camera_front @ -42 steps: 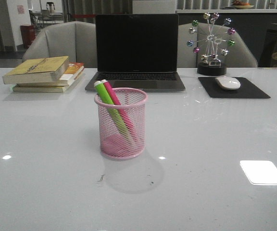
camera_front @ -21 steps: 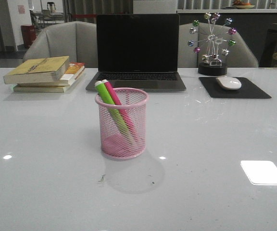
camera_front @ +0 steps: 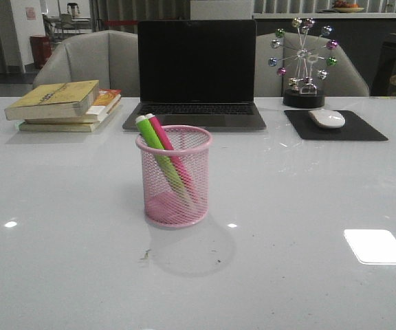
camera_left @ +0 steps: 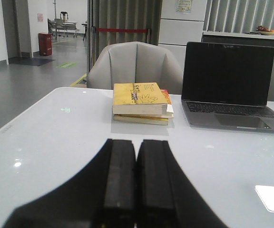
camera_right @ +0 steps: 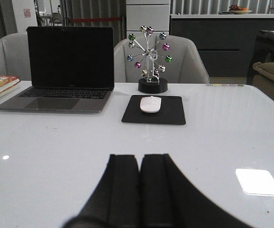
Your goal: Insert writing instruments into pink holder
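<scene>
The pink holder stands upright on the worktop, in front of the laptop; the green pen and the magenta pen both lean inside it, whitish tops poking above the rim on the side toward the books; nothing has shifted over the last second, so the insertion looks complete; the left gripper and right gripper are each clenched on nothing, held apart from the holder and seen only in the wrist views; the mouse rests on its pad beside the laptop.
</scene>
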